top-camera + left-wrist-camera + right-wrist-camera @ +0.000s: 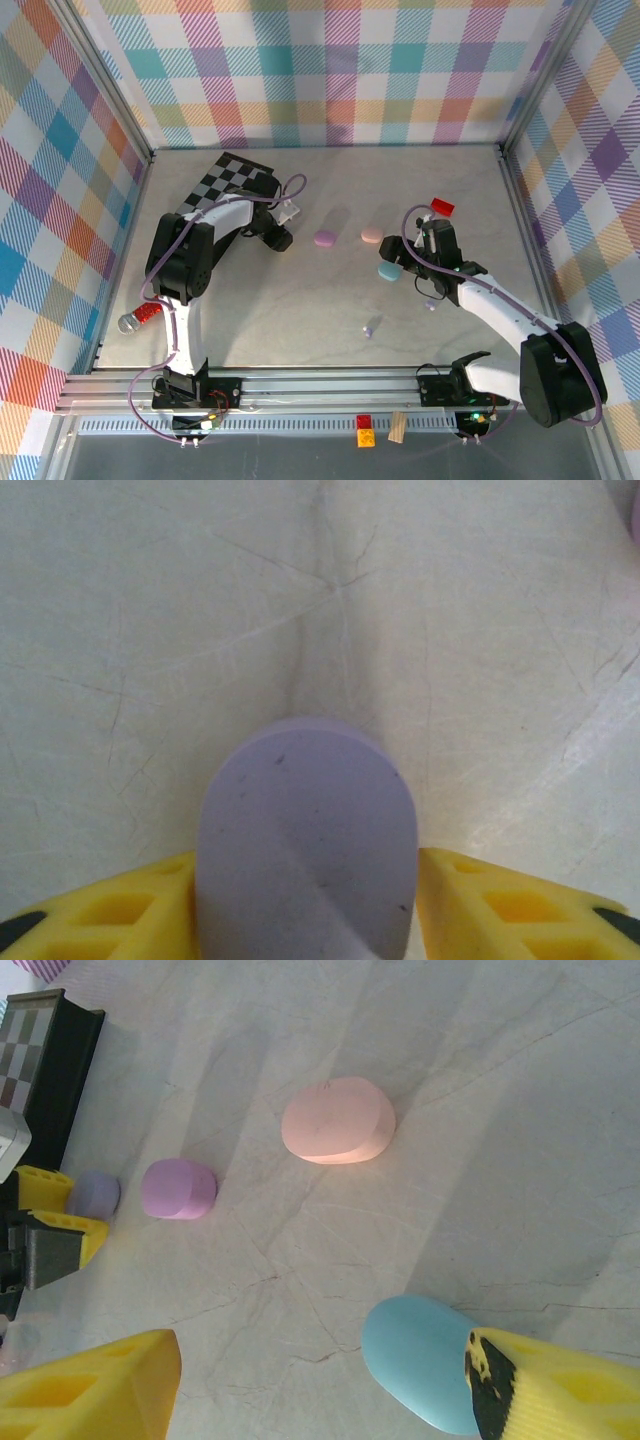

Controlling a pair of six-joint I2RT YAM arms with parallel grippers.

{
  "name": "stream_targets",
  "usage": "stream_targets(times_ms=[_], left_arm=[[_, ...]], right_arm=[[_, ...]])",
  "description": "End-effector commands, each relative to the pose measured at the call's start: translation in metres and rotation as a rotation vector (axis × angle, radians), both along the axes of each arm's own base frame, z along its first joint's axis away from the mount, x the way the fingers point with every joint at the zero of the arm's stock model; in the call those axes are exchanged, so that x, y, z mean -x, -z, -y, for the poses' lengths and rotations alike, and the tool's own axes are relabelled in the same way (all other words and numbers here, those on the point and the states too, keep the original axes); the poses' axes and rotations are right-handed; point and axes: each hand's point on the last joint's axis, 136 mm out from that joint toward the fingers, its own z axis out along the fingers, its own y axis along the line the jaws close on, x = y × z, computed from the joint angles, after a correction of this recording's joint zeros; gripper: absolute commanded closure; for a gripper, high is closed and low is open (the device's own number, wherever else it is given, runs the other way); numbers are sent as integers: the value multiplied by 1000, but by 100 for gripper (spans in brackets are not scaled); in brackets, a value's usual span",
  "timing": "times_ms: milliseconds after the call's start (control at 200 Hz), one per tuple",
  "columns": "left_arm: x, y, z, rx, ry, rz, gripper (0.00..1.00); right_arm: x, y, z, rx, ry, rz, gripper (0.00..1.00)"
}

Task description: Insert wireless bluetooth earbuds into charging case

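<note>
A lavender case [305,830] is gripped in the left claw [305,885], while the right claw [320,1365] is spread open, a blue case [415,1360] just beside one finger.

On the marble table [300,300], the left gripper [277,238] sits just beside the checkered board [225,180] that lies toward the far left corner. A purple case [325,239] and a pink case [372,235] lie mid-table, apart from each other. The right gripper [408,266] is at a blue case [388,271]. A lavender earbud [370,327] lies nearer the near edge, and a second earbud [431,303] lies just beside the right arm [500,305]. A red block [442,207] lies farther back.
</note>
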Motion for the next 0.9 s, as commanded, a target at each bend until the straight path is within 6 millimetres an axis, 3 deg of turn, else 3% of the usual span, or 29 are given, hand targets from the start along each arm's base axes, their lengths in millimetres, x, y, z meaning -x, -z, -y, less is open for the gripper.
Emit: stream_targets(times_ms=[0, 140, 330, 640, 895], left_arm=[[2, -11, -2, 14, 2, 20, 54], [5, -29, 5, 72, 2, 71, 57], [15, -72, 20, 194, 31, 205, 59], [83, -150, 91, 537, 384, 414, 59], [123, -168, 125, 576, 570, 526, 59]], right_arm=[[-3, -10, -4, -31, -9, 28, 26], [0, -16, -5, -44, -11, 30, 26], [2, -33, -15, -101, -53, 38, 26], [12, -79, -66, -296, -315, 3, 27], [20, -97, -102, -434, -467, -56, 27]])
